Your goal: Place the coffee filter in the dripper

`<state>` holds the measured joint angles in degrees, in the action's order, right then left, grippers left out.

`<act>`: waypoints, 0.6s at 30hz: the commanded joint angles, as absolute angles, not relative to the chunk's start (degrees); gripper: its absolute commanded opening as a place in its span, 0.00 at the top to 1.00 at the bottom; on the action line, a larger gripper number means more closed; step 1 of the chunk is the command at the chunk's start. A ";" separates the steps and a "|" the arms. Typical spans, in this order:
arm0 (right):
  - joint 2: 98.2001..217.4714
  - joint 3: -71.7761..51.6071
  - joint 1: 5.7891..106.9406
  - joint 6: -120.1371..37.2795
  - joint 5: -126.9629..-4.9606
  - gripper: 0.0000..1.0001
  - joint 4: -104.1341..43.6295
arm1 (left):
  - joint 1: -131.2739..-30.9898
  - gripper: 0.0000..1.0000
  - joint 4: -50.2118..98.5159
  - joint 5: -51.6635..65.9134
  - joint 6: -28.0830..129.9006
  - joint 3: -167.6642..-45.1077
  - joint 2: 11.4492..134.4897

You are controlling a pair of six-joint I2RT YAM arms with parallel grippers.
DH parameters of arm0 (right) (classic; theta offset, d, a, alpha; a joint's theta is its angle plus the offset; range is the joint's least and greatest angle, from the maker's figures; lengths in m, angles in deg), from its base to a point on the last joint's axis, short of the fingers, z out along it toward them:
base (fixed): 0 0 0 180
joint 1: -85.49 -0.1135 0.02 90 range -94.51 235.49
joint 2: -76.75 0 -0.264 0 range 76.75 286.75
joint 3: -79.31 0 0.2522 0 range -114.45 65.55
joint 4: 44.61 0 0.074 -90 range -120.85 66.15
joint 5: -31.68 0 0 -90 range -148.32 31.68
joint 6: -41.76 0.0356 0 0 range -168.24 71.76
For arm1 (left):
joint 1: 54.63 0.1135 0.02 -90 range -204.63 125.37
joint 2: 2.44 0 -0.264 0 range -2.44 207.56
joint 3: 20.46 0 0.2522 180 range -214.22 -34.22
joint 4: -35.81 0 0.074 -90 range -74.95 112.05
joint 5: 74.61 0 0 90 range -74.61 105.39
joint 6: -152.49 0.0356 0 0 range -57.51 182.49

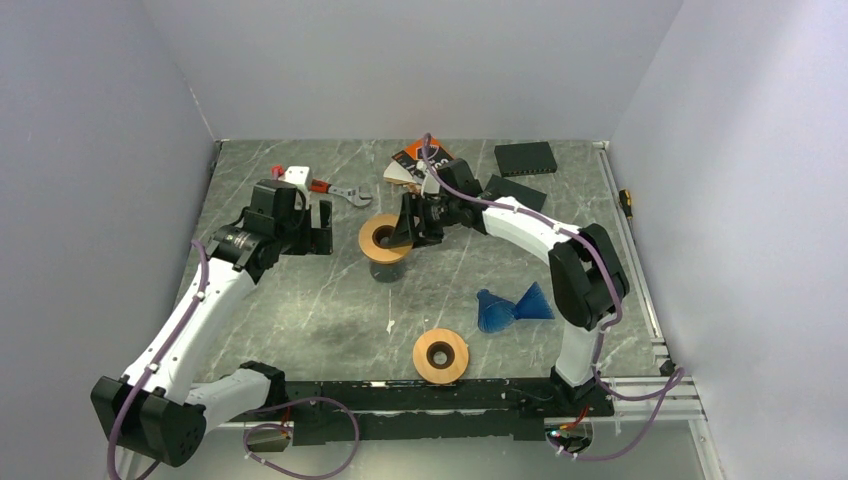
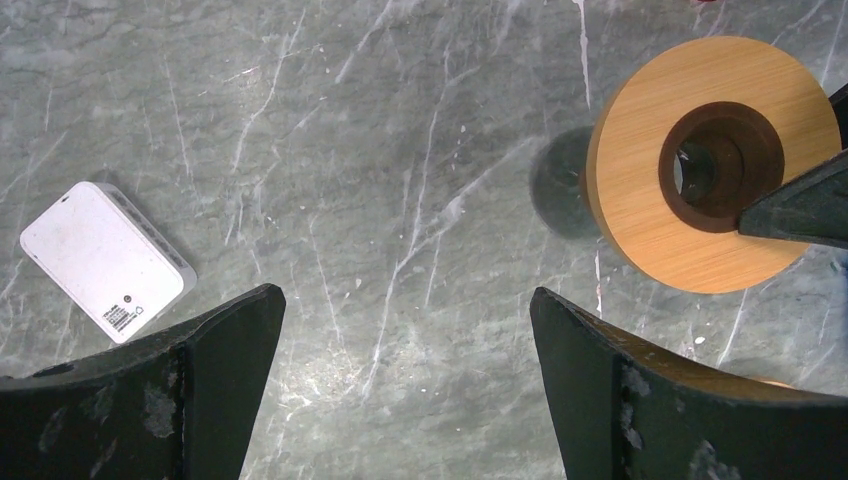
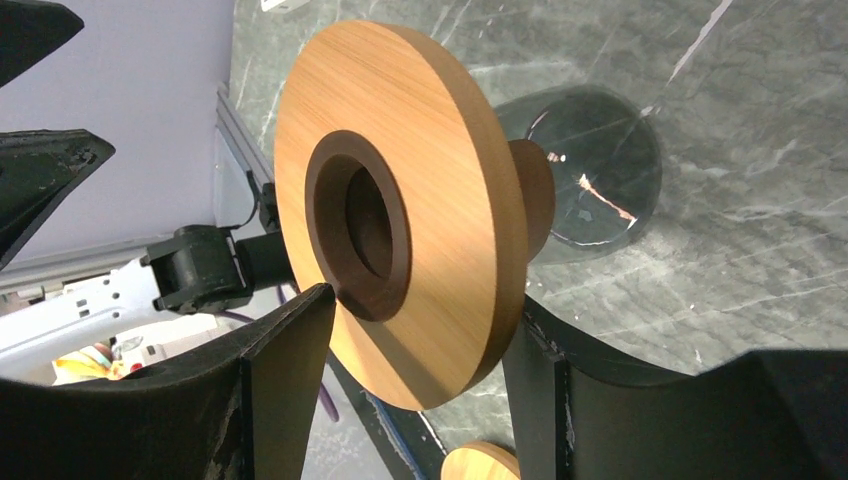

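The dripper (image 1: pixel 385 238), a round wooden collar with a dark centre hole, sits at mid-table; its glass part (image 3: pixel 590 165) shows behind the collar (image 3: pixel 440 190) in the right wrist view. My right gripper (image 3: pixel 425 300) straddles the collar's rim, one finger in front of the face with a small gap, the other behind; it is open. Two blue cones (image 1: pixel 515 305), the coffee filter pieces, lie on their sides to the right, untouched. My left gripper (image 2: pixel 405 310) hangs open over bare table left of the dripper (image 2: pixel 715 160).
A second wooden collar (image 1: pixel 441 355) lies near the front edge. At the back are a white box (image 1: pixel 297 175), a wrench (image 1: pixel 340 192), an orange-black packet (image 1: pixel 415 162) and two black boxes (image 1: pixel 525 158). The white box (image 2: pixel 105 260) lies behind my left fingers.
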<state>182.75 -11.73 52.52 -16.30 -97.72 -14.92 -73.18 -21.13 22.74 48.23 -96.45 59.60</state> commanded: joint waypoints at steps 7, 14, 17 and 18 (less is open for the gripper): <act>182.47 -14.46 51.21 -19.61 -92.15 0.34 -10.79 | -72.89 0.01 -21.11 22.32 47.87 -96.49 59.80; 174.55 -10.14 52.02 -20.56 -85.67 0.13 -13.11 | -72.91 0.01 -21.11 22.58 47.78 -96.36 59.58; 170.86 -7.52 52.92 -21.10 -83.37 0.10 -14.10 | -72.87 0.00 -21.10 22.61 47.81 -96.41 59.68; 169.53 -6.54 53.34 -21.23 -82.61 0.09 -14.47 | -72.86 0.01 -21.20 22.72 47.76 -96.44 59.70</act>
<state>176.28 -8.82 52.04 -19.51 -87.69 -12.17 -73.18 -21.15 22.74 48.20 -96.30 59.71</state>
